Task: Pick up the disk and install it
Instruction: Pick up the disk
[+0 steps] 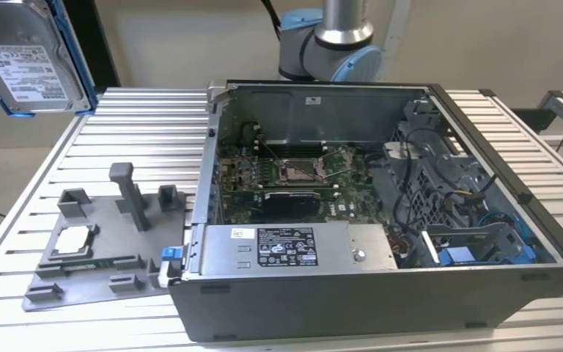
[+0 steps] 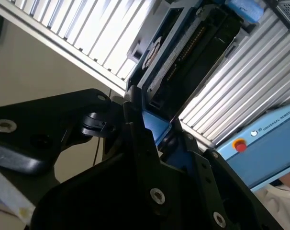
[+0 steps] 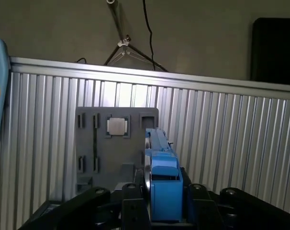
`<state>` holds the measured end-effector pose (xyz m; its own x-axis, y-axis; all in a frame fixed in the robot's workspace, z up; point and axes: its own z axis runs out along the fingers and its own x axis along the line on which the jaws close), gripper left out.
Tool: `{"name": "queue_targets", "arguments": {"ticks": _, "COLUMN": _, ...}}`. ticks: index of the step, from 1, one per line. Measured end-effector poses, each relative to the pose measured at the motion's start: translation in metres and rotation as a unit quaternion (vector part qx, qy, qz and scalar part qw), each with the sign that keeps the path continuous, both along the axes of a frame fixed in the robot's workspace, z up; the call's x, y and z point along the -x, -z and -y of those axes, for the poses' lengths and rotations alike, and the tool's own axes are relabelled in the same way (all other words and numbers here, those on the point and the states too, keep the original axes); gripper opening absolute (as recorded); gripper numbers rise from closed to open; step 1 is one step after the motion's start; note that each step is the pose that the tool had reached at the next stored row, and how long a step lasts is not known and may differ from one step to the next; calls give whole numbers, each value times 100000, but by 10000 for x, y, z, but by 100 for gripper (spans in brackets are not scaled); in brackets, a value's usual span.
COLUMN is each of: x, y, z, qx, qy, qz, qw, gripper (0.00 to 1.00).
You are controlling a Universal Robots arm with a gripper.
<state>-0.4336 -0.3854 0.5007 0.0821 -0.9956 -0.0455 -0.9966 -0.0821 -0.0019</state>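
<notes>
The disk [image 1: 27, 59], a silver-grey drive with a white label in a blue frame, hangs high in the air at the exterior view's upper left, well above the table. In both wrist views my gripper [image 3: 164, 194] is shut on it. Black fingers [image 3: 130, 211] press on both sides of the blue frame [image 3: 165, 179]. In the second wrist view the disk [image 2: 183, 52] sticks out past the gripper [image 2: 157, 127], with its dark underside and connector edge showing. The open computer case [image 1: 380, 220] stands to the right of the disk in the exterior view.
A grey fixture plate [image 1: 86, 257] with posts and a small square chip [image 1: 74, 242] lies on the slatted table [image 1: 135, 132], beside the case. A silver labelled box [image 1: 292, 246] sits at the case's front. The arm's base [image 1: 330, 44] stands behind. A blue pendant [image 2: 264, 148] lies nearby.
</notes>
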Motion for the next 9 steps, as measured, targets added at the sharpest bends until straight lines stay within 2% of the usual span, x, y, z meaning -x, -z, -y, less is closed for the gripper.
{"name": "queue_targets", "arguments": {"ticks": 2, "x": 0, "y": -3, "z": 0, "qx": -4, "qy": 2, "qz": 1, "qw": 100000, "gripper": 0}}
{"name": "queue_targets", "arguments": {"ticks": 4, "x": -37, "y": -3, "z": 1, "qx": -11, "qy": -8, "qz": 3, "qw": 100000, "gripper": 0}}
{"name": "queue_targets", "arguments": {"ticks": 9, "x": -263, "y": -4, "z": 0, "qx": -5, "qy": 1, "qz": -95, "qw": 100000, "gripper": 0}}
